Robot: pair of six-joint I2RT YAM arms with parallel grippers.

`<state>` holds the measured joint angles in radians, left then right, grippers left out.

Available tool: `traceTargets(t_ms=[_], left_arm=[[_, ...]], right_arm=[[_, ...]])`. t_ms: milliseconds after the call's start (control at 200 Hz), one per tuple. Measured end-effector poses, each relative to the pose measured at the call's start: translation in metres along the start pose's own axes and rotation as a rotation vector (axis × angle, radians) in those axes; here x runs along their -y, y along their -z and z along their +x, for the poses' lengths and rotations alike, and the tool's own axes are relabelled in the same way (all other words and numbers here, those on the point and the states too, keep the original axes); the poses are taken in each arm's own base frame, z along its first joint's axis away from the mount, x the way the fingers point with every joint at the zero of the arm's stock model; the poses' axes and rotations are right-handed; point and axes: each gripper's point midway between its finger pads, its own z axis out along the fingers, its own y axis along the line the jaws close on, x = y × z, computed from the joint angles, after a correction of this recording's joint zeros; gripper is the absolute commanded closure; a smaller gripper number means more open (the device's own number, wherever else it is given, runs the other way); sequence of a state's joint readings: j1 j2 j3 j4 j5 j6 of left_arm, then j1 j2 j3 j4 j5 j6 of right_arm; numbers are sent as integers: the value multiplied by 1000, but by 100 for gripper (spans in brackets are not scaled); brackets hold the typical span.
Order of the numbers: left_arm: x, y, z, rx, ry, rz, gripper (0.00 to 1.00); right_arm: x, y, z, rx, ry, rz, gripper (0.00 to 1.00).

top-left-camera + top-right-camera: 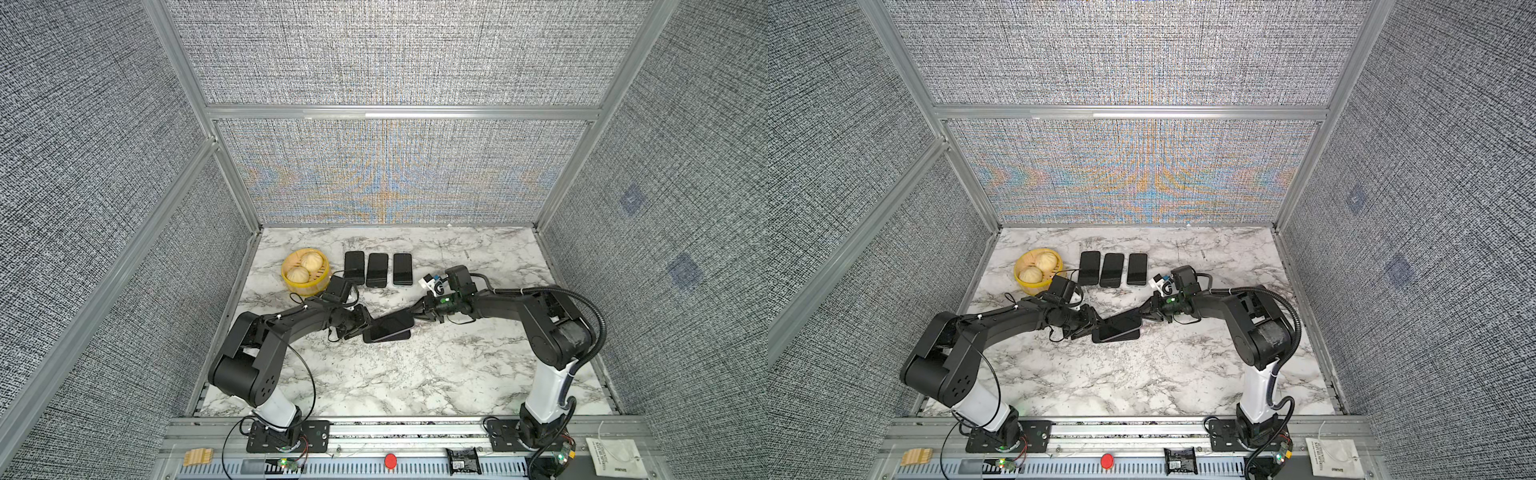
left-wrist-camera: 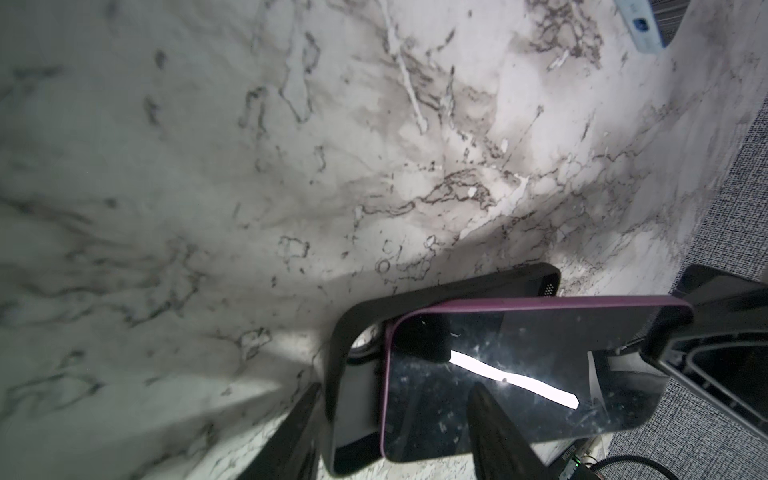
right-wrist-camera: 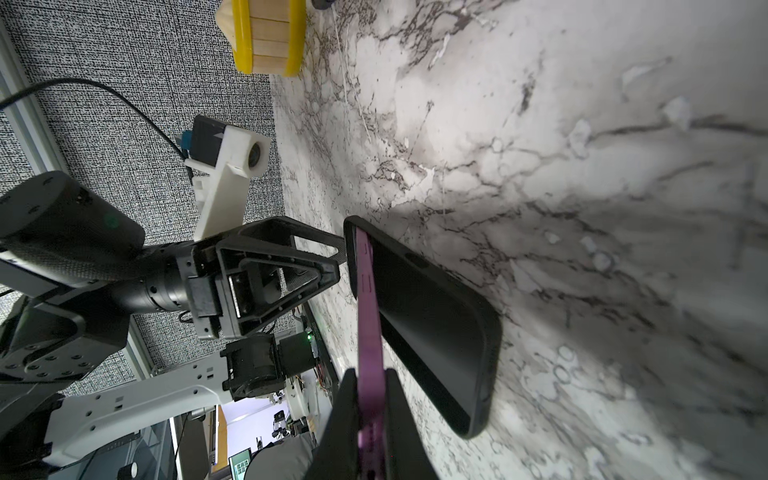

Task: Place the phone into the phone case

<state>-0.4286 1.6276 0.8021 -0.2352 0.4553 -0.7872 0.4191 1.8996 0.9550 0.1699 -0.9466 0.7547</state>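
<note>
Right wrist view: my right gripper (image 3: 370,378) clamps the purple phone (image 3: 368,299) tilted over the black phone case (image 3: 436,332); my left gripper (image 2: 395,388) straddles its end, grip unclear

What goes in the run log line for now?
right gripper: shut on phone | phone: tilted over case, not seated | left gripper: at case end

Purple-edged phone (image 2: 519,374), black case (image 3: 436,328), white grey-veined marble table (image 1: 415,374), yellow steamer basket (image 1: 305,290), grey woven walls (image 1: 395,54)
</note>
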Motion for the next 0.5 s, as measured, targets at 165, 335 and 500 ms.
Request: traceTargets(t_ms=[165,335,500], left_arm=[[1,0,1,-2,2,6,44],[1,0,2,-5,1,12,44],[1,0,3,-6,5,19,44]], right_arm=[[1,-2,-1,1,-3,-3,100],[1,-5,0,-2,7,-10,100],[0,-7,1,-1,13,-13,100]])
